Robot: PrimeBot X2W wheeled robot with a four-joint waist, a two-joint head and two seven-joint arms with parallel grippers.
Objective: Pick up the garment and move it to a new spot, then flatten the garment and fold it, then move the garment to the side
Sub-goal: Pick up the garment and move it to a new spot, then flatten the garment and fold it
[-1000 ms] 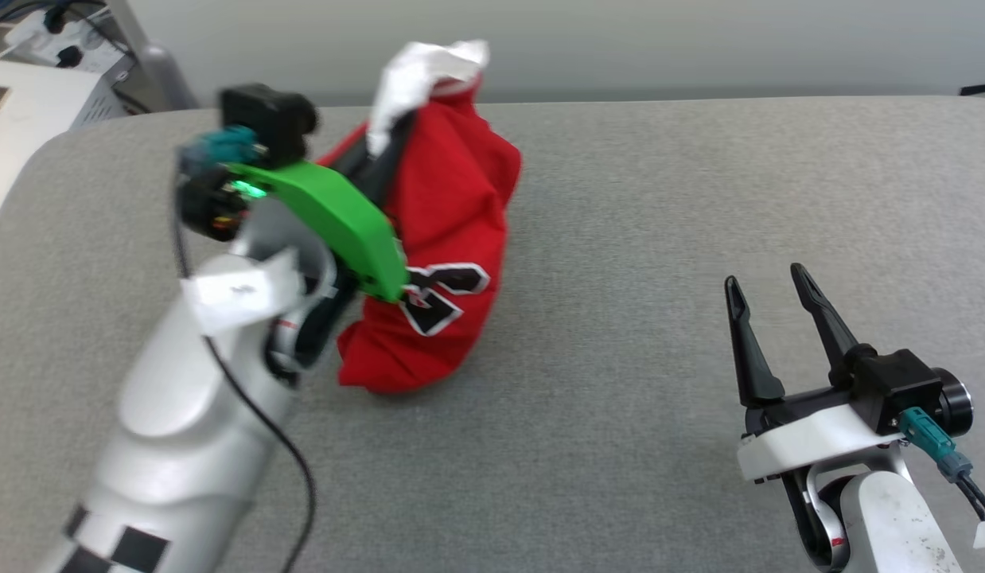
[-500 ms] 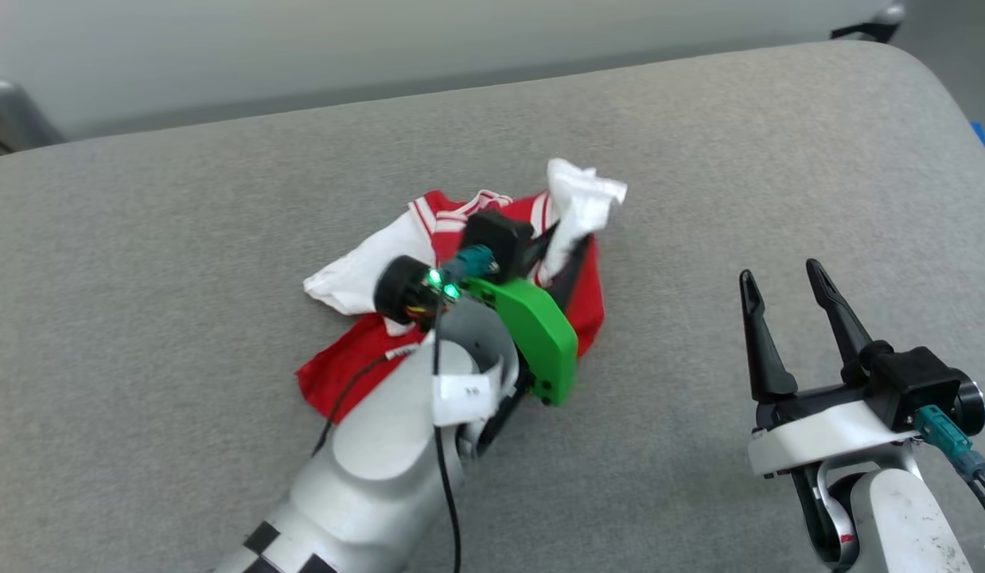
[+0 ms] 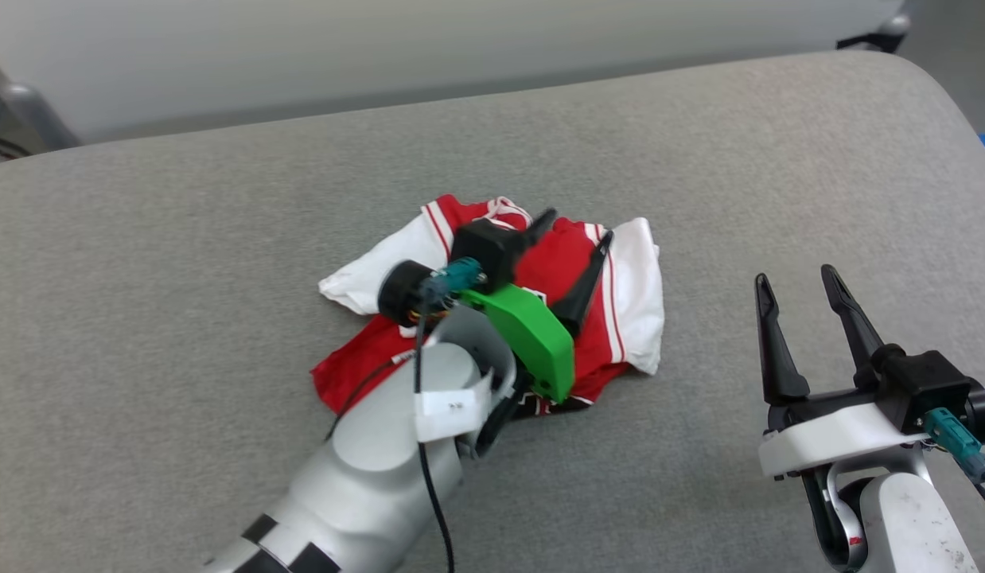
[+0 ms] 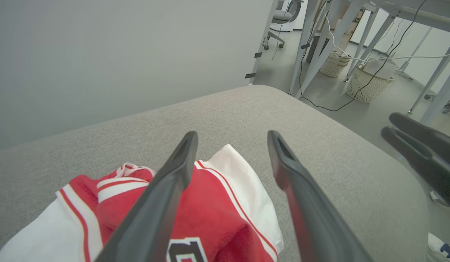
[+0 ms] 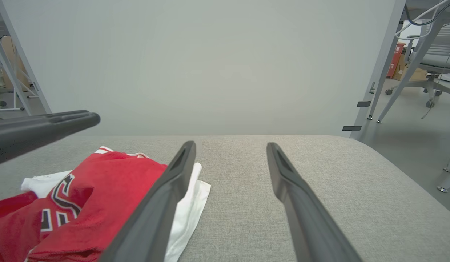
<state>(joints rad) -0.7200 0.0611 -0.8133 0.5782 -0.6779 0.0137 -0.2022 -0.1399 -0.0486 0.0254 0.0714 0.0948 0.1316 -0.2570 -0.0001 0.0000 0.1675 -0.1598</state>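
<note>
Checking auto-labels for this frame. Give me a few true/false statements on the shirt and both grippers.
1. The shirt lies crumpled on the gray table. True.
2. The left gripper has its jaws shut on the shirt. False: the jaws stand open over it, gripping nothing.
3. The right gripper has open jaws and holds nothing. True.
4. The right gripper hovers over the shirt. False: it is off to the side, over bare table.

Red shirt with white sleeves, striped collar, black lettering partly hidden. Crumpled in a low heap, unfolded. Collar at twelve o'clock; sleeves at nine and three.
</note>
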